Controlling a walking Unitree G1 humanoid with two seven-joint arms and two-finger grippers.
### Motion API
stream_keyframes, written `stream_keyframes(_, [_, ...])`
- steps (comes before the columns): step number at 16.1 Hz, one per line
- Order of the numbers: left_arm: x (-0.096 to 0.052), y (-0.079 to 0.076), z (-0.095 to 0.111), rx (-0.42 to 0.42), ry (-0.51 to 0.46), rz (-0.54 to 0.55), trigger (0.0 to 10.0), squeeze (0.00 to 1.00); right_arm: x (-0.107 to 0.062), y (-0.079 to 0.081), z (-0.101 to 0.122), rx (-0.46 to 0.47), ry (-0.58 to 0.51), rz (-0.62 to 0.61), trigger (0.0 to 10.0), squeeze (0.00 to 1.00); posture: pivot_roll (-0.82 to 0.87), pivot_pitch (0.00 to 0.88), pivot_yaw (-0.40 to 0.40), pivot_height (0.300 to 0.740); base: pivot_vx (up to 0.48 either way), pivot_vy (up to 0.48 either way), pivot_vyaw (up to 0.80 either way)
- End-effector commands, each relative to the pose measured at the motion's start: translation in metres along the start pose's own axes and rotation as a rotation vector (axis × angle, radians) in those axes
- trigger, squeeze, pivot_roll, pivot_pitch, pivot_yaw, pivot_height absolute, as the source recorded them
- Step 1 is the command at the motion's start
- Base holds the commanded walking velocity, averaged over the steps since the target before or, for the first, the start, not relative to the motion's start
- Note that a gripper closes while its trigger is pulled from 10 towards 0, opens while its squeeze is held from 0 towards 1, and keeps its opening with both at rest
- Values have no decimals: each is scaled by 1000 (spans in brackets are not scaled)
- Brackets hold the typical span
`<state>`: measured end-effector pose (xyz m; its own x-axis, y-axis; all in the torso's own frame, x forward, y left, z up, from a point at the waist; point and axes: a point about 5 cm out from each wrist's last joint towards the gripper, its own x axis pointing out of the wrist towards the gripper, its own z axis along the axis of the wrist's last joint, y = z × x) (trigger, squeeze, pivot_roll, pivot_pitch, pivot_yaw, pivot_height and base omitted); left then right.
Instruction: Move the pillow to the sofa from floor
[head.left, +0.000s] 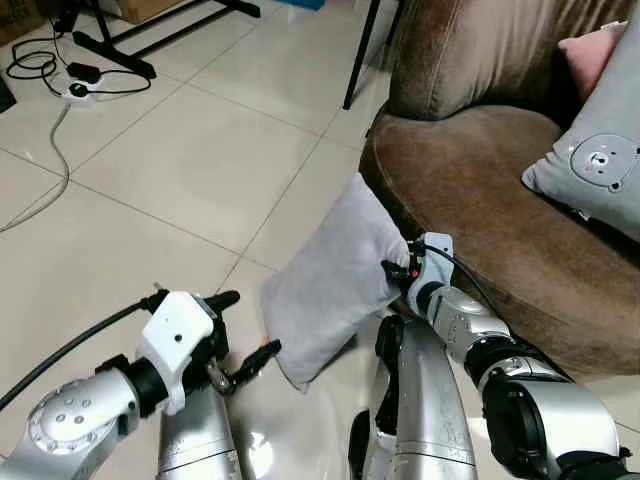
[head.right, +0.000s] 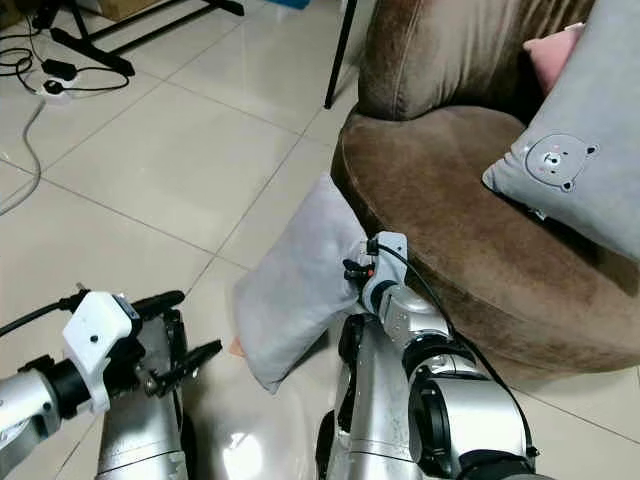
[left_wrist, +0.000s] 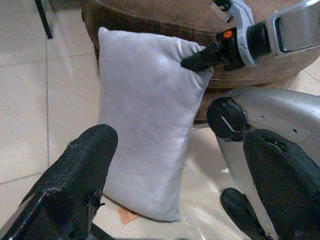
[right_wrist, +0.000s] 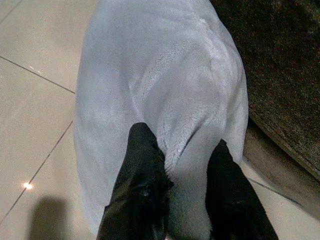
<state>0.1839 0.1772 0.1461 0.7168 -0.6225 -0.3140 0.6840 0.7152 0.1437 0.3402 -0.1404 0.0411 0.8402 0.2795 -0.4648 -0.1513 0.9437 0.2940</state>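
Right gripper (right_wrist: 182, 165): its 2 black fingers (right_wrist: 142, 165) are pinched into the cloth of the grey pillow, a fold of fabric bunched between them; it has hold of the pillow at the upper corner nearest the sofa.
Left gripper (head.left: 243, 335): spread wide with nothing between its 2 fingers (left_wrist: 75, 175); it sits low over the tiles, just beside the pillow's lower corner and apart from it, pointing toward the pillow.
Grey pillow (head.left: 335, 280): standing on end on the floor, tilted, its lower corner on the tile and its upper part leaning against the front edge of the sofa seat. A small orange tag (left_wrist: 129, 216) pokes out beneath the bottom edge.
Sofa (head.left: 470, 190): brown, plush and rounded, to the right of the pillow; the seat is touching the pillow's upper side.
On the sofa: a grey cushion with a bear face (head.right: 570, 165) leans at the back right, and a pink cushion (head.left: 590, 50) shows behind it.
Floor (head.left: 180, 160): pale glossy tiles with dark grout lines.
Far left: a white power strip (head.left: 78, 90) with black cables lies on the tiles, near the black legs of a stand (head.left: 130, 45).
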Motion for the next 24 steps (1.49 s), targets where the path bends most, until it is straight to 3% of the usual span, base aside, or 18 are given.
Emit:
stream_keyframes(1, [0,1,-2,17,7,8,10000,0,1,1,6,1,-23,3,0,0,204,45,-116,421,0,0,0])
stream_keyframes(2, [1,8,-2,24,-3,60,10000,0,2,5,10,5,-46,29,0,0,198,5,-107,421,0,0,0])
stream_keyframes(5, [4,31,-1,46,-56,303,10000,0,0,9,15,41,-124,96,0,0,178,0,-81,421,0,0,0])
stream_keyframes(9, [10,45,2,39,-90,468,10000,0,-8,14,17,71,-231,155,0,0,139,0,-44,421,0,0,0])
stream_keyframes(10, [15,46,3,29,-106,517,10000,0,-17,16,21,79,-290,160,0,0,114,0,-24,421,0,0,0])
stream_keyframes(11, [24,45,3,10,-119,568,10000,0,-41,19,35,120,-405,152,0,0,96,0,-3,421,0,0,0])
stream_keyframes(12, [27,44,3,6,-124,572,10000,0,-48,20,38,129,-431,151,0,0,96,0,-3,421,0,0,0])
stream_keyframes(13, [34,43,6,21,-134,576,10000,0,-66,28,43,134,-484,157,0,0,90,0,-5,421,0,0,0])
stream_keyframes(16, [35,46,13,55,-165,618,10000,0,-89,48,49,80,-565,175,0,0,95,0,-24,421,0,0,0])
stream_keyframes(17, [33,46,15,55,-186,641,10000,0,-94,53,52,52,-556,165,10000,0,96,0,-29,421,0,0,0])
stream_keyframes(18, [31,45,17,49,-195,665,10000,0,-98,59,55,11,-540,202,10000,0,102,0,-39,421,0,0,0])
stream_keyframes(21, [27,43,22,97,-216,696,10000,0,-98,56,60,-40,-528,166,10000,0,132,0,-71,441,0,0,0])
stream_keyframes(24, [26,42,24,110,-222,703,10000,0,-100,59,61,-32,-514,159,10000,0,139,0,-70,471,0,0,0])
